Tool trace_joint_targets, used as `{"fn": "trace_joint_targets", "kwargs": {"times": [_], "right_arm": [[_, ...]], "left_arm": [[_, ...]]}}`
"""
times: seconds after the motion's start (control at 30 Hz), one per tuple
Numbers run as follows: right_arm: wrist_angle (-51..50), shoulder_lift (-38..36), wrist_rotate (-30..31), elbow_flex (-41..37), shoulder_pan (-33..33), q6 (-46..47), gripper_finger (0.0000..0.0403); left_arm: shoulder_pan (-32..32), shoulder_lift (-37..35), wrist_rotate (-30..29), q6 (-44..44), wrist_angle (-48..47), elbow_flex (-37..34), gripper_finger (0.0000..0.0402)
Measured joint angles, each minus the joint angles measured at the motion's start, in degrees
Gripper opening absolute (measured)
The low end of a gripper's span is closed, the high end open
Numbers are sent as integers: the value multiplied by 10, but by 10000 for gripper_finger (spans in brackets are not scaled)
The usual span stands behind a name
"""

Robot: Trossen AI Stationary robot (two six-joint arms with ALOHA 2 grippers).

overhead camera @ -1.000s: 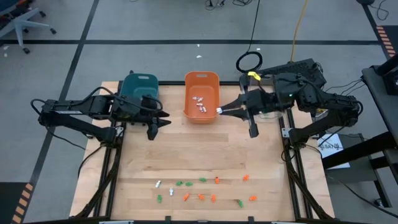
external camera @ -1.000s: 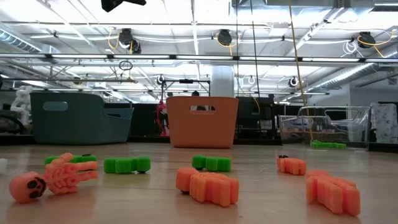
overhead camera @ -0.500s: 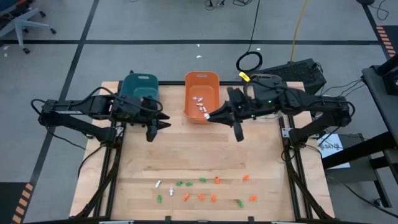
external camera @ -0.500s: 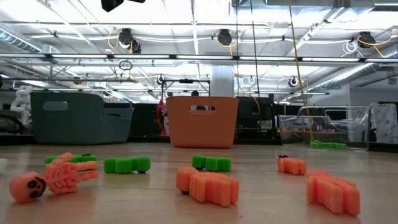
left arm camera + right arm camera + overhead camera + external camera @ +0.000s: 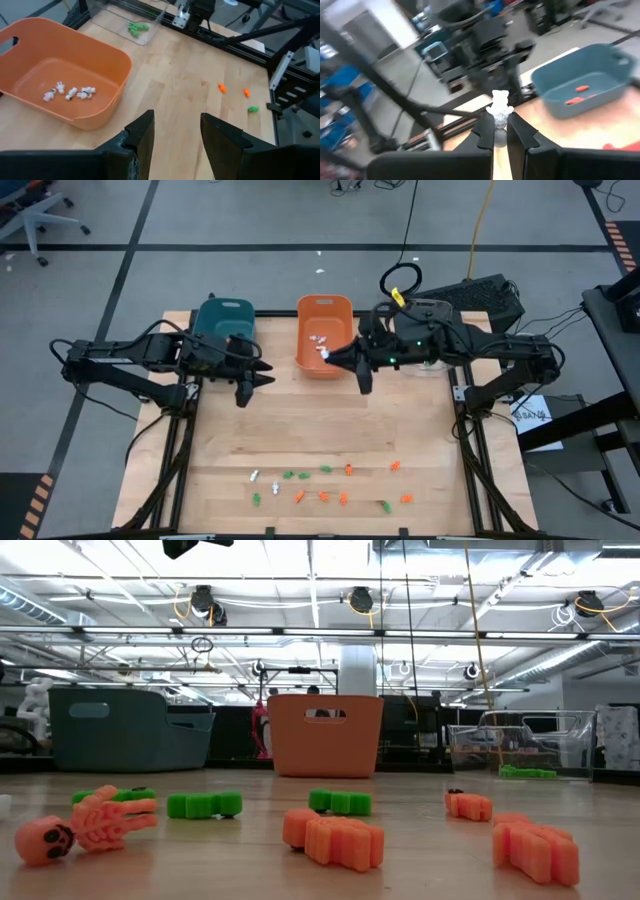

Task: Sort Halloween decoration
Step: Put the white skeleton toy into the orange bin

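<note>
The right gripper's [image 5: 500,131] fingers are pinched together on a small white trinket [image 5: 499,106], a pale knobbly figure standing up from the fingertips at the centre of the right wrist view. In the high view that gripper [image 5: 333,356] sits over the right rim of the orange bin [image 5: 323,310], upper middle of the frame, and the trinket there is only a white speck. The left gripper [image 5: 268,371] waits with its fingers [image 5: 140,134] apart and empty, just right of the teal bin [image 5: 223,316].

The remaining Halloween decoration [image 5: 330,485] lies scattered in orange, green and white along the lower middle of the tabletop [image 5: 320,420]. Only the low view shows their shapes: an orange skeleton [image 5: 78,826] at lower left and ribbed green [image 5: 205,805] and orange [image 5: 335,838] pieces. The left wrist view shows white pieces [image 5: 70,92] on the orange bin's floor and green ones in a clear bin [image 5: 131,24]; the right wrist view shows orange ones [image 5: 577,95] inside the teal bin.
</note>
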Motion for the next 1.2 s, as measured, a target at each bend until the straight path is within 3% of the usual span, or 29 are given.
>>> {"fn": "trace_joint_targets", "kwargs": {"times": [0.27,0.67,0.9,1.2], "right_arm": [[-33,8,105,0,-77,-20,4],[-97,106,58,0,-179,57,4],[-154,193,55,0,-191,75,4],[-156,283,-1,0,-197,71,4]], "left_arm": [[0,0,-24,-21,3,0,159],[0,0,-47,-21,2,0,159],[0,0,-47,-21,1,0,159],[0,0,-47,-36,-1,0,159]]}}
